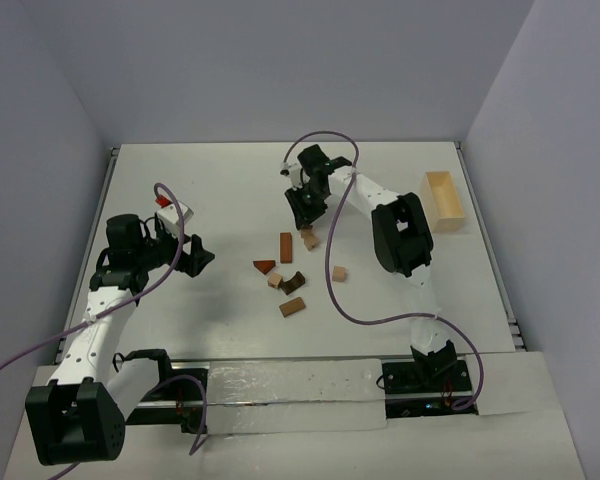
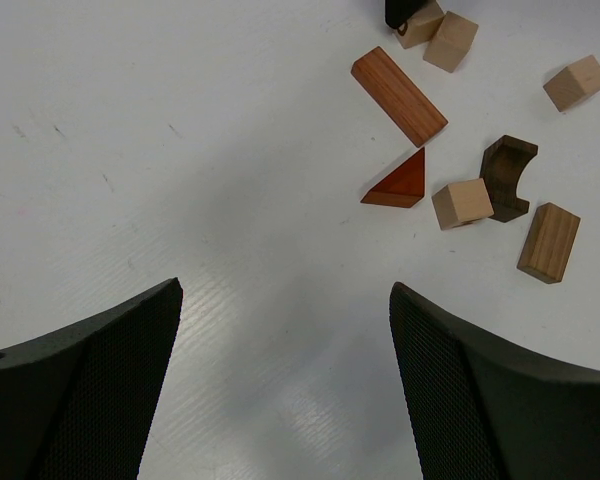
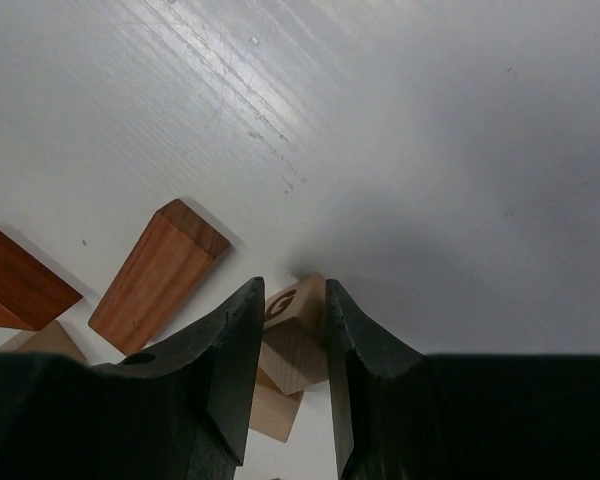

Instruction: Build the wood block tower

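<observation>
**Right gripper straddling a pale cube**

Your right gripper (image 3: pixel 293 295) is hanging low over the desk (image 1: pixel 220 190), with its jaws standing close on either side of a pale lettered cube (image 3: pixel 295 345). You cannot tell whether they are pinching it. Your left gripper (image 2: pixel 285 290) is hovering wide open. The wood blocks (image 1: pixel 292 307) are lying loose mid-desk, among them a reddish bar (image 2: pixel 398 96), a wedge (image 2: pixel 400 182) and a dark arch (image 2: pixel 507 175).

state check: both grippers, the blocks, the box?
left gripper: open, holding nothing.
right gripper: jaws narrow around pale cube; contact unclear.
wood blocks: scattered flat, none stacked.
wooden box: upright, open top, right of blocks.
</observation>
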Robot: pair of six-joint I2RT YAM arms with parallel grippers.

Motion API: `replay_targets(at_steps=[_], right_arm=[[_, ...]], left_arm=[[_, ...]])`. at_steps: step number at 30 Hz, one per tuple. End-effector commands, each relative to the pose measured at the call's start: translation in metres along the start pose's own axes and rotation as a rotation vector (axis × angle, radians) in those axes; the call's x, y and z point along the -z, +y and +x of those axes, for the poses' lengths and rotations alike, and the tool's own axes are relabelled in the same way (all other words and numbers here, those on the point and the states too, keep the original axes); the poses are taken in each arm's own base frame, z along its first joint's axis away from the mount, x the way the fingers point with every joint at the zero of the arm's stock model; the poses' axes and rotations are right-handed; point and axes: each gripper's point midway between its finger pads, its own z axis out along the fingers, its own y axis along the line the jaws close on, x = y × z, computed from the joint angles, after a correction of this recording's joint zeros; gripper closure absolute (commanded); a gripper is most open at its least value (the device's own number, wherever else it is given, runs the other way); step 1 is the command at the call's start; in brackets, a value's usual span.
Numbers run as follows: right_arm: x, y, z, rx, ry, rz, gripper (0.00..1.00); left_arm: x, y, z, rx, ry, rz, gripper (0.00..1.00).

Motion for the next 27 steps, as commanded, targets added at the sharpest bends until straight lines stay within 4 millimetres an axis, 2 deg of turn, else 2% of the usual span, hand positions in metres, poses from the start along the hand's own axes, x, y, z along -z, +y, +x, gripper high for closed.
replay_targets(at_steps=[1,12,19,23,27], right_arm=[[0.002,0.005,0.010,-0.090,0.026,-0.038,0.63],[0.008,0.007,0.035,-0.107,0.071,-0.058,0.64],[0.020,0.012,0.035,-0.082,0.059,-0.069,0.63],[0.030,0.016,0.028,-0.070,0.036,-0.080,0.51],[0.049,0.022,0.011,-0.039,-0.011,-0.089,0.37]], left_arm=[[-0.001,0.003,-0.016,-0.040,-0.049,-0.005,0.10],[0.000,0.002,-0.015,-0.039,-0.050,-0.006,0.10],[0.000,0.002,-0.017,-0.035,-0.054,-0.006,0.10],[0.001,0.002,-0.018,-0.034,-0.056,-0.009,0.10],[0.001,0.002,-0.018,-0.030,-0.055,-0.011,0.09]])
